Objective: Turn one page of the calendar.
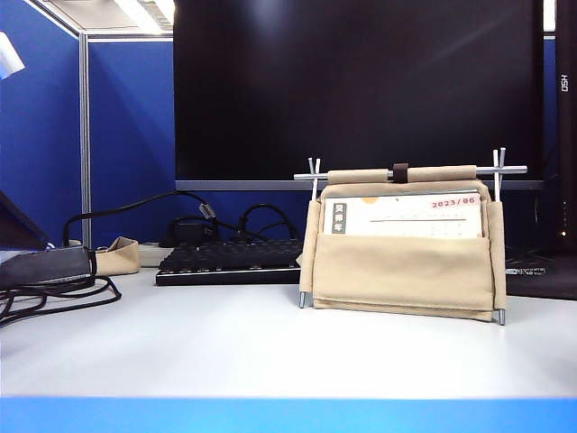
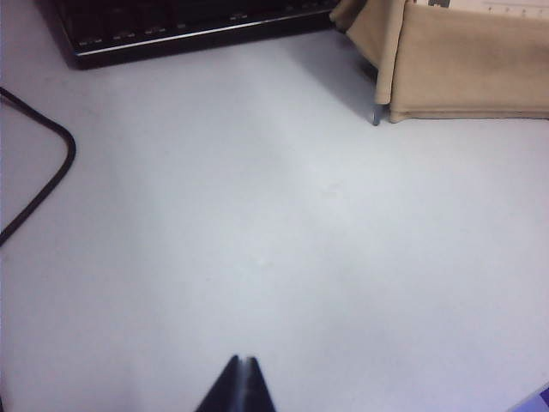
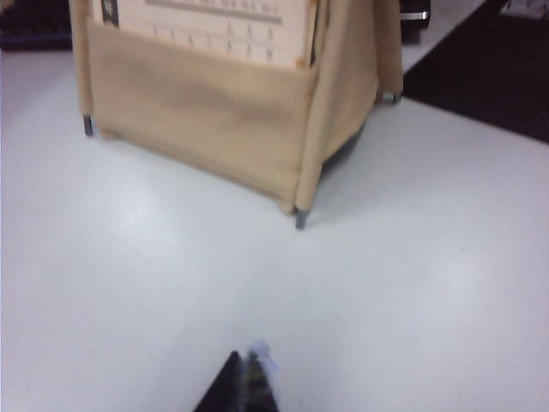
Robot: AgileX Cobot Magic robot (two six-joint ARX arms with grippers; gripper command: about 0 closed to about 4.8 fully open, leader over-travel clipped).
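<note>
Upright calendar (image 1: 403,262), "2023/06" sheet foremost

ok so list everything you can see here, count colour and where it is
calendar: one, white sheets in a beige cloth stand with silver rods, right of centre on the table
front sheet: one, white, red "2023/06" at its top right corner
keyboard: one, black, behind and left of the calendar
monitor: one, black, off, at the back
cables: several, black, far left
table: one, white, blue front edge
partition: blue, back left
left end effector: one, black, shut, over bare table left of the calendar
right end effector: one, black, shut, over bare table near the calendar's right corner
</note>
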